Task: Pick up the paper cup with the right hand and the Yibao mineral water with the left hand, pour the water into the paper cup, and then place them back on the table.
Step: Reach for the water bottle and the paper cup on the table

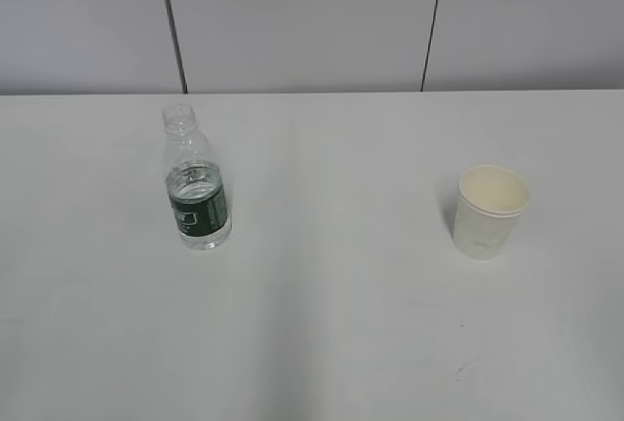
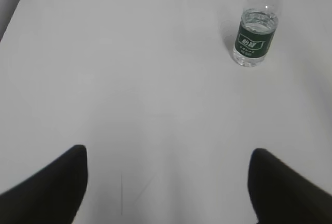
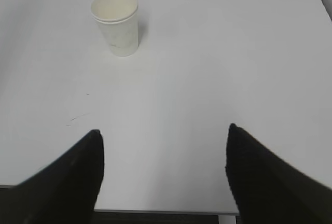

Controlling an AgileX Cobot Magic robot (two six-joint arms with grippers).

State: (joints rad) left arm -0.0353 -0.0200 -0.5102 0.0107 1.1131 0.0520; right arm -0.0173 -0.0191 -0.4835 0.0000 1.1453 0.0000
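- closest thing to the lens in both wrist views is the fingers themselves: the left gripper (image 2: pixel 168 182) has its two black fingers (image 2: pixel 49 187) spread wide apart with nothing but bare counter between them
- same story on the right gripper (image 3: pixel 163 175), fingers (image 3: pixel 67 177) wide open, pinching nothing, hanging over the near edge of the counter (image 3: pixel 207 79)
- neither gripper shows up in the exterior view, so both sit back from the stuff they're meant to grab
- the Yibao mineral water (image 1: pixel 196 187) stands upright on the left side of the counter (image 1: pixel 331 324) in the exterior view, no cap on it, dark green label band around the lower half
- the water (image 1: pixel 192 183) inside is clear and its level comes to about the top of the label
- from the left wrist view the Yibao mineral water (image 2: pixel 256 29) is up in the far right corner of the frame, well apart from the left gripper, and off to the right of the gap between the fingers
- the paper cup (image 1: pixel 490 211) stands upright on the right side, white outside, cream inside, open mouth up, looks dry in there as far as I can tell
- in the right wrist view the paper cup (image 3: pixel 116 22) is ahead and to the left, well clear of the right gripper
- bottle and cup are well apart from each other, with plain white counter between them
- a few faint scuff marks (image 3: pixel 78 116) on the counter just ahead of the right gripper's left finger
- behind the counter there's a pale grey panelled wall (image 1: pixel 302 21) with two dark vertical seams
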